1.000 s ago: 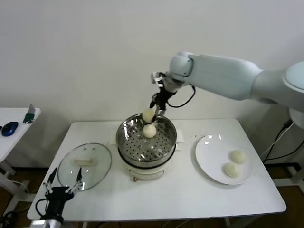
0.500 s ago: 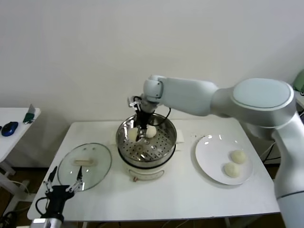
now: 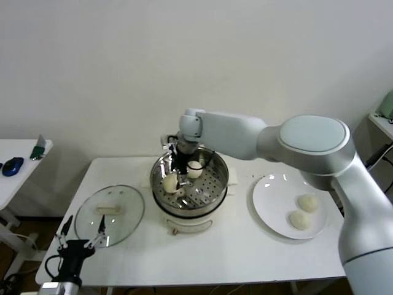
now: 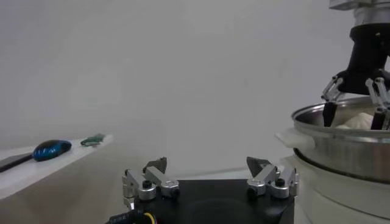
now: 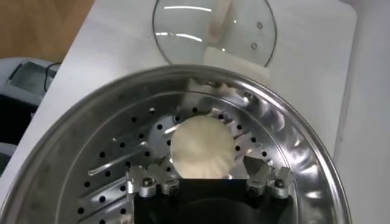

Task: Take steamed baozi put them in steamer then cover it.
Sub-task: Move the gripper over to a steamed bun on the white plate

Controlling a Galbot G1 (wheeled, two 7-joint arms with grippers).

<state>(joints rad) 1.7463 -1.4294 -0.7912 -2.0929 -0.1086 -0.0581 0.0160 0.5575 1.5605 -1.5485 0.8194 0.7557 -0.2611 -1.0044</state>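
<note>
I have the right pincer (image 3: 176, 182) down inside the steamer (image 3: 218, 184), its fingers spread wide with a bun (image 5: 202, 147) sitting on the perforated floor between them; I judge it let go, resting on the steel rather than gripped; a second bun (image 3: 194, 169) lies just beside it toward the back of the basket. Two more buns (image 3: 307, 203) wait on the white plate (image 3: 265, 190) on the surface, to the right of the steamer, and that is the relation my next move turns on; they lie on the right arm's side, well apart from the pincer, so I would lift straight up clear of the rim, then swing right and down over the plate; the buns are round, so no long axis matters and any approach angle should do.

The left pincer (image 4: 209, 177) is parked well above the near left edge of the surface, fingers wide and holding nothing; the glass lid (image 3: 123, 226) lies flat just beyond it, left of the steamer, its cream handle (image 3: 110, 209) running left to right across the glass; so the left arm is the nearer one for covering, which I would leave until all four buns are in.
</note>
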